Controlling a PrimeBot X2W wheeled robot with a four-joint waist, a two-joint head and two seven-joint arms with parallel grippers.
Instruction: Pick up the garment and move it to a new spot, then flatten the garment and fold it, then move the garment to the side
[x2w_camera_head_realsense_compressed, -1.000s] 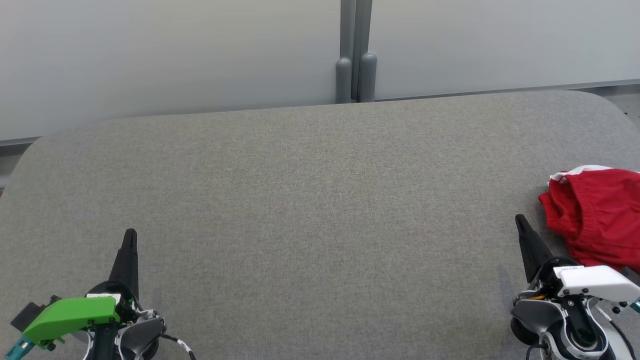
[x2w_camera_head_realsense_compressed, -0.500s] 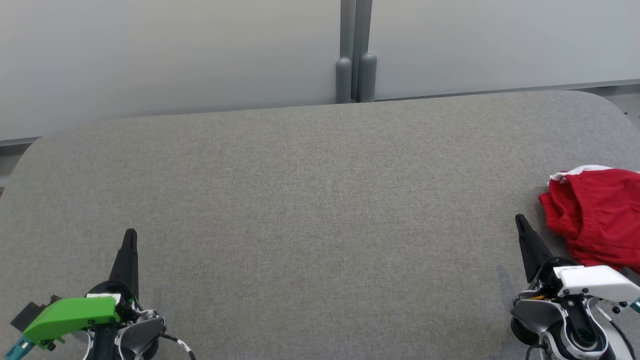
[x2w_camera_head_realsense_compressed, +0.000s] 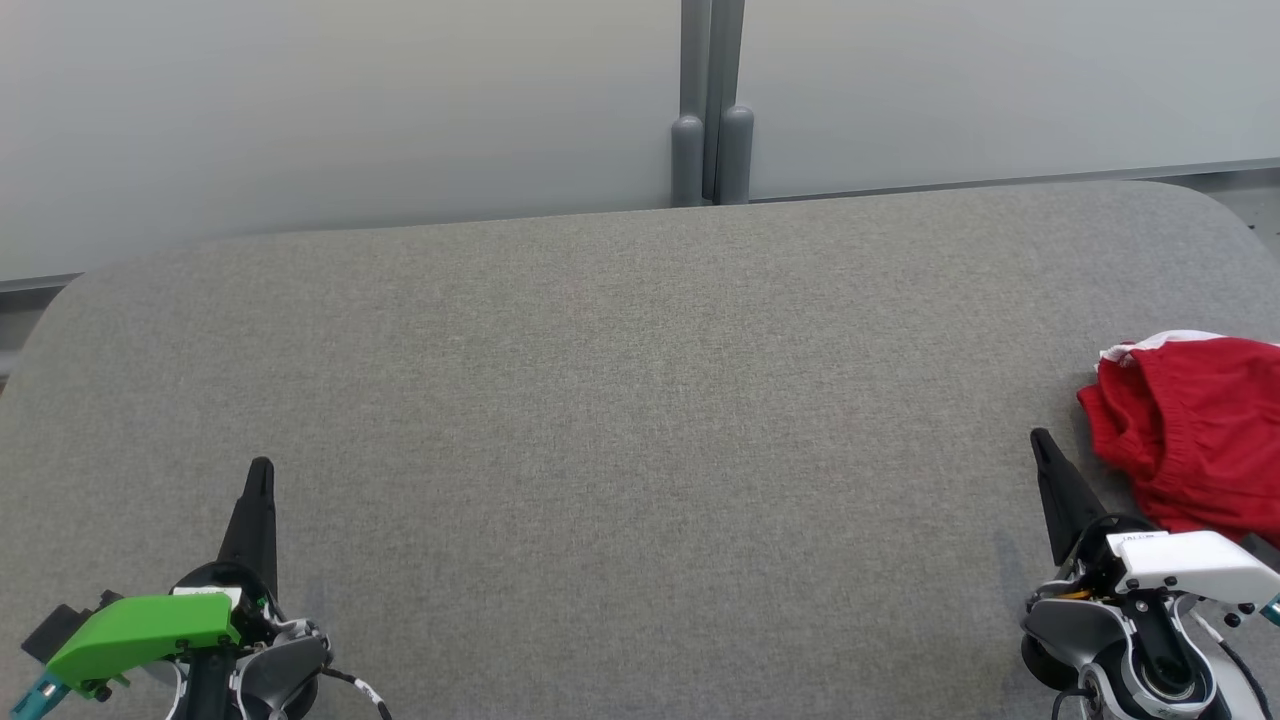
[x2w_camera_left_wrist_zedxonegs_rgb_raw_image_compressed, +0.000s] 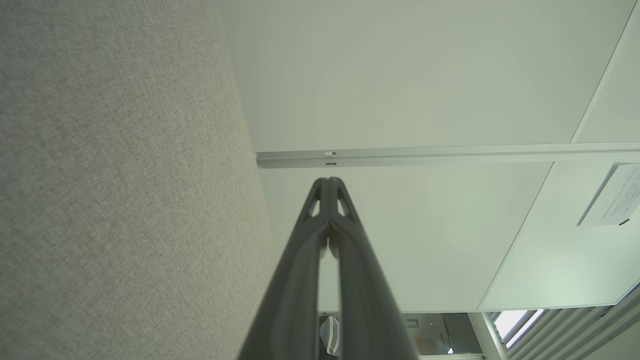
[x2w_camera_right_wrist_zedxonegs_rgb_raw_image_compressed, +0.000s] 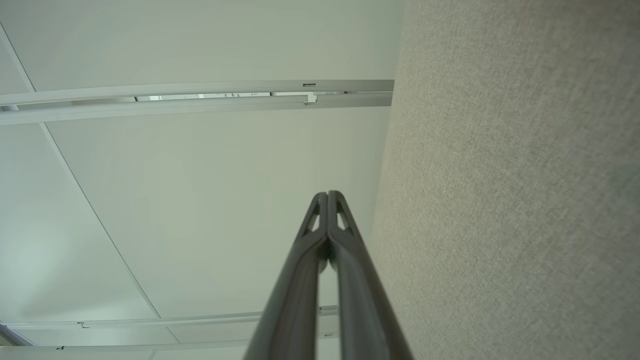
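A wide grey fabric-covered surface (x2w_camera_head_realsense_compressed: 640, 400) with rounded far corners takes up most of the head view, and pale wall panels (x2w_camera_head_realsense_compressed: 300, 100) stand beyond its far edge. The garment (x2w_camera_head_realsense_compressed: 1190, 440), red with a strip of white trim along its far side, lies folded over in a layered bundle on the surface at the robot's right (the head view's edge cuts it off, so its full extent cannot be told). The right hand (x2w_camera_head_realsense_compressed: 1040, 437) sits low at the near right under a white cover (x2w_camera_head_realsense_compressed: 1190, 560), its dark fingers pointing away from the robot. Their tip is near the garment's left edge, with a strip of bare surface between them. Whether the white cover touches the cloth behind it cannot be told. The left hand (x2w_camera_head_realsense_compressed: 262, 470) sits at the near left under a green cover (x2w_camera_head_realsense_compressed: 140, 625), well apart from the garment, with open grey fabric all around it. In each wrist view the 2 fingers press together tip to tip with nothing caught between them, so both hands are fully closed and empty. A slim grey post (x2w_camera_head_realsense_compressed: 710, 100) with 2 round-capped stubs at its foot rises between the panels behind the surface's middle. A small paper notice (x2w_camera_left_wrist_zedxonegs_rgb_raw_image_compressed: 610, 195) hangs on a panel in the left wrist view.
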